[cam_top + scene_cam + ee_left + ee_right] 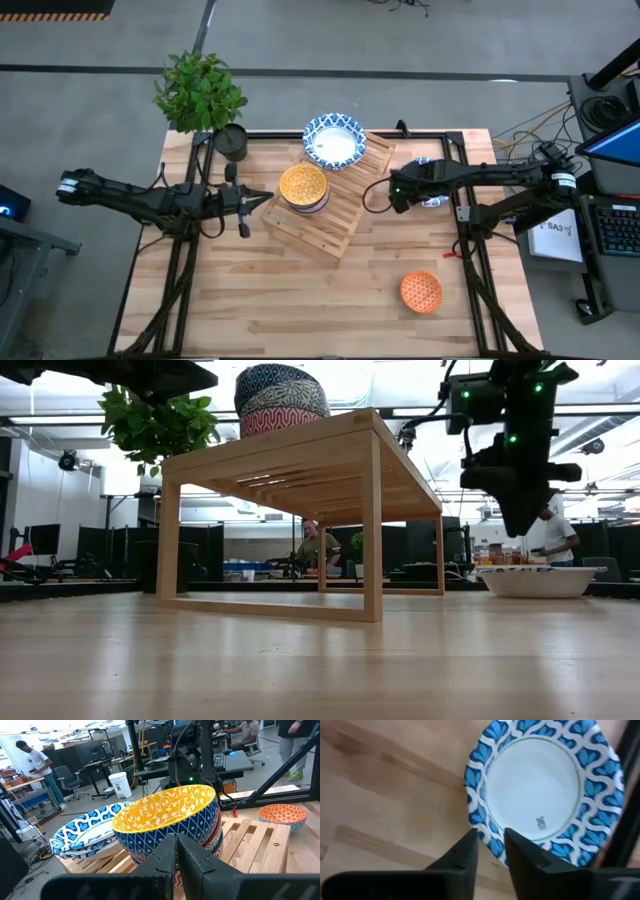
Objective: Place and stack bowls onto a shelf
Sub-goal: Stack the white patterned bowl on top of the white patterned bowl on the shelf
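A: What sits closest to the lens?

B: The left tool (176,851), fingers pressed together and holding nothing, just short of the mustard-yellow bowl (303,184). That bowl tops a stack at the middle of the shelf (345,205).

A: And the right tool?

B: The right tool (488,845) hangs over a blue-rimmed white bowl (545,790) on the desk (300,300) near its right edge; fingers slightly apart, gripping nothing.

A: Other bowls?

B: Another blue-rimmed bowl (334,140) rests at the shelf's far end. An orange bowl (421,291) lies on the desk toward the near right corner.
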You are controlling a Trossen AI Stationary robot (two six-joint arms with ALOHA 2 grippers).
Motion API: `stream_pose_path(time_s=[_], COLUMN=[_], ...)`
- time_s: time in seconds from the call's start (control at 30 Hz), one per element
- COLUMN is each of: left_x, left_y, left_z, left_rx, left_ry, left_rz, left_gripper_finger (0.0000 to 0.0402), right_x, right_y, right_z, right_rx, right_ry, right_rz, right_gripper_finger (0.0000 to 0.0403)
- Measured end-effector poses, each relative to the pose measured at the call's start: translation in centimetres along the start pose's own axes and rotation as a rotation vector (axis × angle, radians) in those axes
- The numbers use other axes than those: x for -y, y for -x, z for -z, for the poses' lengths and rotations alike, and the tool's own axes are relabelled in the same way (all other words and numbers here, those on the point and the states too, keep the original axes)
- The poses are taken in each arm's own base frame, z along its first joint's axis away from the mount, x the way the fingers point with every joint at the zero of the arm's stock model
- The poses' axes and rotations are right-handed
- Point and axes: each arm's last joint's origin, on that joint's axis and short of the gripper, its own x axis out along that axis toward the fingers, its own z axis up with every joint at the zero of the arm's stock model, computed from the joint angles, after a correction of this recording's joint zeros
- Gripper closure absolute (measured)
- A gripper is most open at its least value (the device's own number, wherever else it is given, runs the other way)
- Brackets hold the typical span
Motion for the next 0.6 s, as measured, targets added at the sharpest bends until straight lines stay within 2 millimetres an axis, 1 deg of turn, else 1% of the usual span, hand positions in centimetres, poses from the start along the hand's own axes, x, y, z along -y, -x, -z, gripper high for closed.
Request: stream_pose_path(time_s=[0.13, 0.23, 0.37, 0.6], left_x=[0.0, 0.0, 0.0, 0.0], left_y=[0.0, 0.0, 0.0, 0.0], left_z=[0.0, 0.0, 0.0, 0.0], left_rx=[0.000, -0.001, -0.001, -0.001], left_ry=[-0.001, 0.000, -0.001, -0.004], left_rz=[0.000, 0.000, 0.000, 0.000], left_gripper_finger=[0.0402, 0.0402, 0.0402, 0.0402], right_x=[0.0, 0.1, 0.0, 0.0], right_y=[-0.9, -1.9, -3.1, -5.2], right_z=[-0.2, 0.0, 0.4, 1.2], right_rx=[0.024, 0.035, 0.054, 0.088], right_ry=[0.013, 0.021, 0.050, 0.044], right_rz=[-0.019, -0.029, -0.039, -0.069], right_gripper_finger=[0.0265, 0.0243, 0.0237, 0.0244])
